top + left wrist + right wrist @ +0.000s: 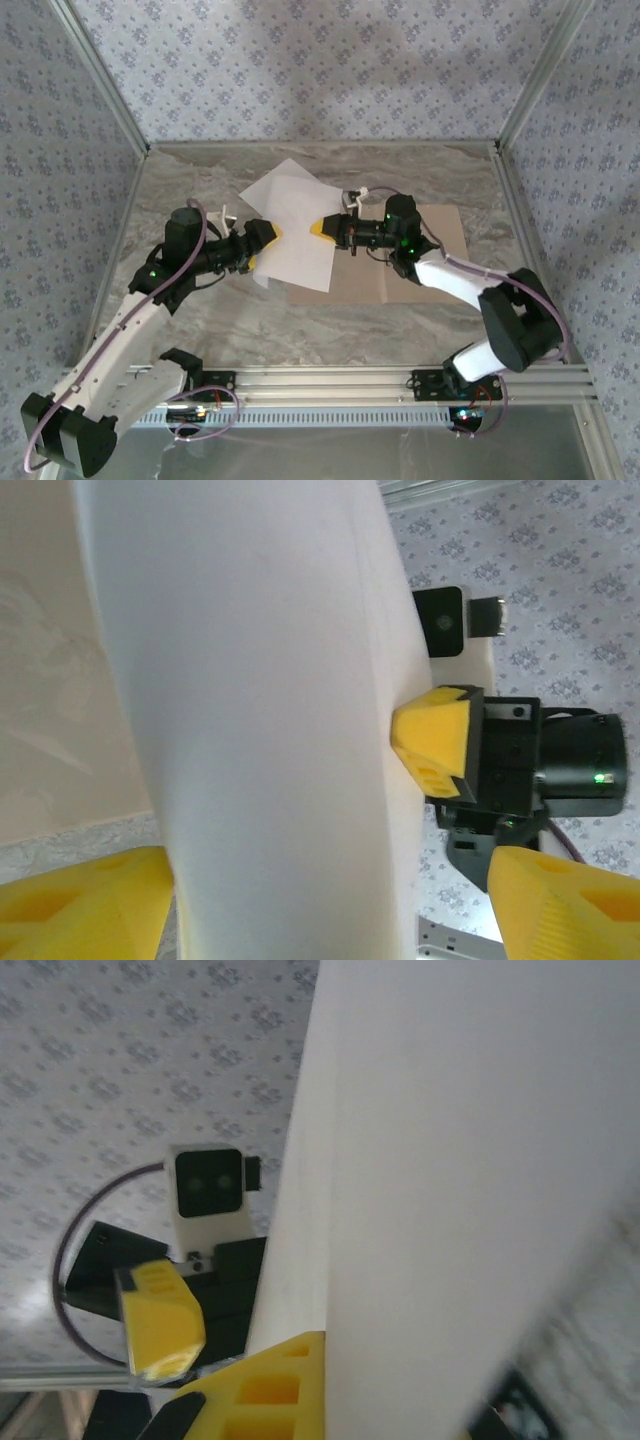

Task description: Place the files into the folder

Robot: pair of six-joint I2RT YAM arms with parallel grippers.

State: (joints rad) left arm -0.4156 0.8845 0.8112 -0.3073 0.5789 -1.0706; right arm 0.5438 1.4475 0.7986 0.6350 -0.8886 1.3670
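One white sheet hung pinched by the right hand [322, 228], the left hand [270, 236] gaping wide around it; the tan folder [350, 280] lay on the worktop [200, 180] at four o'clock, nearer the right.

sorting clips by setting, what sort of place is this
Likely a robot test cell: the left arm and right arm bolted to an aluminium rail, a marble-pattern tabletop, floral-patterned walls around.

- two files [296, 225]: white sheets, overlapping one another
- one folder [345, 283]: tan-brown, with two leaves, lying flat
- two arms: the left arm [130, 320] and the right arm [455, 283]
- two yellow-tipped pincers: the left pincer [268, 236] and the right pincer [322, 228]
- one desk [200, 300], grey and marbled
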